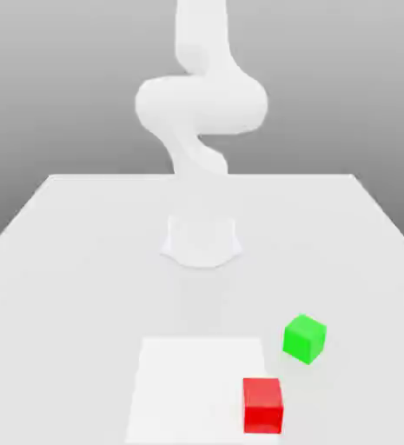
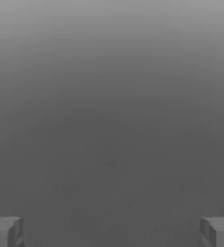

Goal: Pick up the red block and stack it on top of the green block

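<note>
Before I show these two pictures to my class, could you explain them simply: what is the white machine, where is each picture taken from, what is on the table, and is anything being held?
The white machine is a simulated robot arm standing on a white table. The exterior view looks at it across the table. The hand view comes from a camera on its gripper; the two grey fingertips sit far apart, so it is open and holds nothing. A red block and a green block lie on the table, apart, with the green one further toward the arm.

White arm (image 1: pixel 201 104) bent upright, tool (image 2: pixel 112 231) fingers spread wide
</note>
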